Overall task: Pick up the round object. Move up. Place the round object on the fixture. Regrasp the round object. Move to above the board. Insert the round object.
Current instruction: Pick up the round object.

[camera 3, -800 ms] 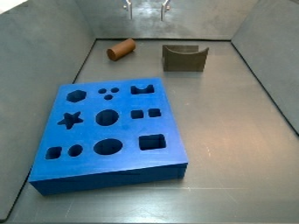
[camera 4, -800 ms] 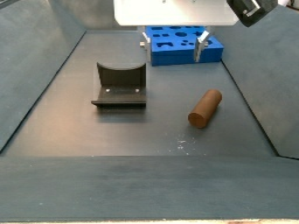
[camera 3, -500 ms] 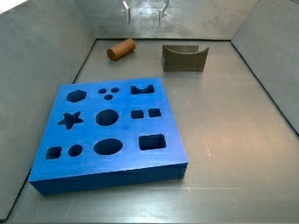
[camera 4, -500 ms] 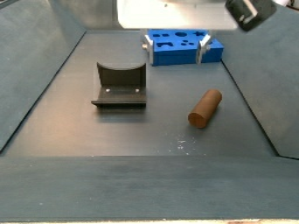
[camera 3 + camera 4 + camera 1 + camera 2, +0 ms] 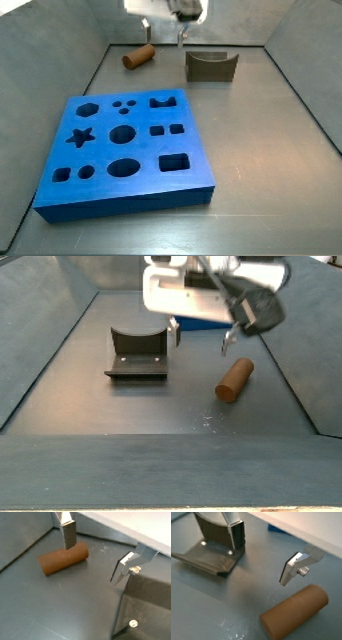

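Lying on its side at the upper left of a side view, the round object (image 5: 139, 56), seemingly light, stiff and smooth, likely to roll; best taken across the curved middle by the spread, empty gripper (image 5: 164, 36) nearby.

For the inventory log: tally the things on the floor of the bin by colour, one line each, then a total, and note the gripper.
Brown-orange: 1, the round object, lying on its side.
Dark olive-grey: 1, the fixture.
Blue: 1, the board.
Total: 3.
The gripper hangs open between the round object and the fixture, holding nothing.
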